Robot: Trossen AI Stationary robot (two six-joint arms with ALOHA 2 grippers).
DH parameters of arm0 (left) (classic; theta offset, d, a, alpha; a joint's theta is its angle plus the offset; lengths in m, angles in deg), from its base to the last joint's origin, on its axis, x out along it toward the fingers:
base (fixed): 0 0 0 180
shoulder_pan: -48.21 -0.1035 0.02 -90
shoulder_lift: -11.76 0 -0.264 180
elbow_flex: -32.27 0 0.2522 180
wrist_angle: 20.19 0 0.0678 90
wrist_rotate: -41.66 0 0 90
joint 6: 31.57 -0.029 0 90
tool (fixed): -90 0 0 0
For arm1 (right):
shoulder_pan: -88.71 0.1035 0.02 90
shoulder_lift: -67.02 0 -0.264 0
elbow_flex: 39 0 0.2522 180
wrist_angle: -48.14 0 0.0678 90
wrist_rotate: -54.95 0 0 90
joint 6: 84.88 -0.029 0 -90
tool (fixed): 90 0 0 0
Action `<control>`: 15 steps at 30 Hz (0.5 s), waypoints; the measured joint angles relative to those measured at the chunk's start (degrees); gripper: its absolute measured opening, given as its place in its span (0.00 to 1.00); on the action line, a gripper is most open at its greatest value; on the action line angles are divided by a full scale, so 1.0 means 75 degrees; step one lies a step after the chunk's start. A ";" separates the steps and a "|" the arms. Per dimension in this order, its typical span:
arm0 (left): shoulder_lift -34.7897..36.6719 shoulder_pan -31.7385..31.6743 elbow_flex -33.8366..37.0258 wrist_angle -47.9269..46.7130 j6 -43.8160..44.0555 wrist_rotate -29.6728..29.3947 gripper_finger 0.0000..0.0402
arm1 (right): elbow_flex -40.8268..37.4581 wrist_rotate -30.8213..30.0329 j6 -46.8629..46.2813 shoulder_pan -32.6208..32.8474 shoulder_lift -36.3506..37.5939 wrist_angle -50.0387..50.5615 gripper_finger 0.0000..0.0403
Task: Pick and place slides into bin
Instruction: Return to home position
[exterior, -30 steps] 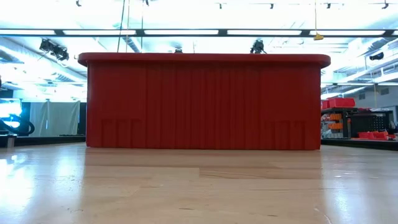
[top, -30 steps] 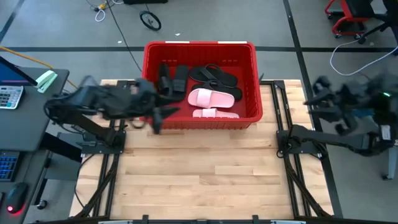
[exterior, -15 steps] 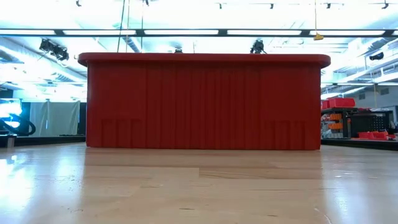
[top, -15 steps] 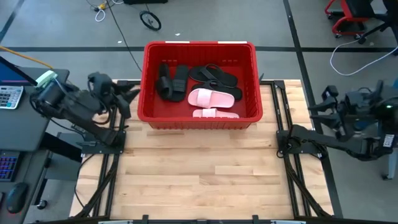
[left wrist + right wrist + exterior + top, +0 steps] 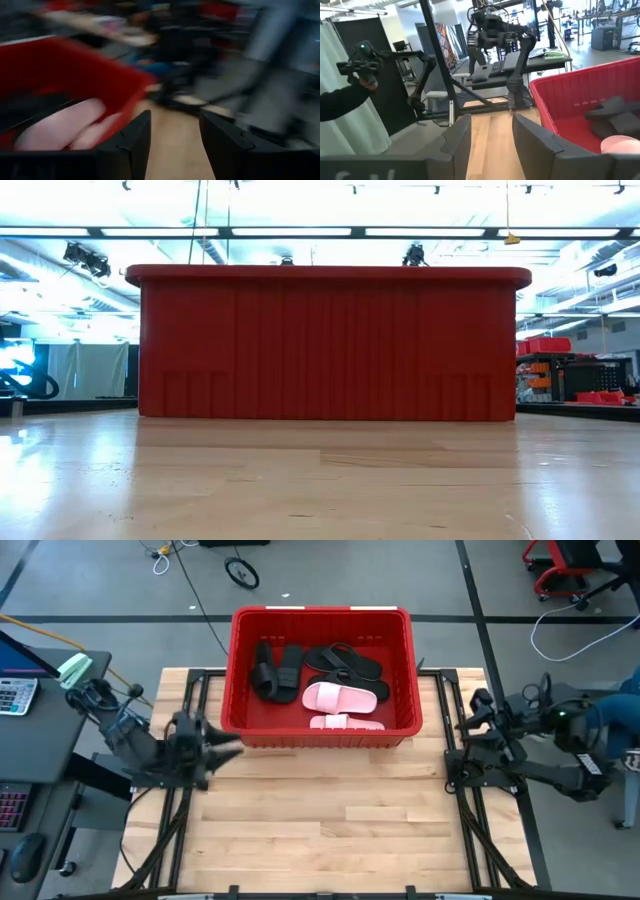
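Slides (image 5: 338, 697) all in bin (image 5: 320, 612), upper centre of high view: six counted, none on table (image 5: 320, 830). Placing looks done; only homing left. Left gripper (image 5: 210, 745) mid-left, right gripper (image 5: 476, 716) mid-right, both with jaws released, empty.

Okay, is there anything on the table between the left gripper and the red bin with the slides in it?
Nothing visible does. The left gripper, open, sits near the table's left edge, off the bin's front left corner, with only bare wood between. The slides lie inside the bin, behind its wall.
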 joint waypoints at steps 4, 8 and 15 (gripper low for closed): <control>0.0288 0.0190 0.0495 0.1721 -0.1789 0.1609 0.43 | -0.0518 -0.0005 -0.0408 0.0000 0.0500 -0.0504 0.37; 0.0777 0.0226 0.0545 0.1577 -0.2368 0.1775 0.43 | -0.0760 -0.0099 -0.0609 0.0000 0.1142 -0.0721 0.37; 0.1731 0.0223 0.0551 0.1144 -0.3306 0.1728 0.43 | -0.0913 -0.0566 -0.0932 0.0000 0.2146 -0.0783 0.37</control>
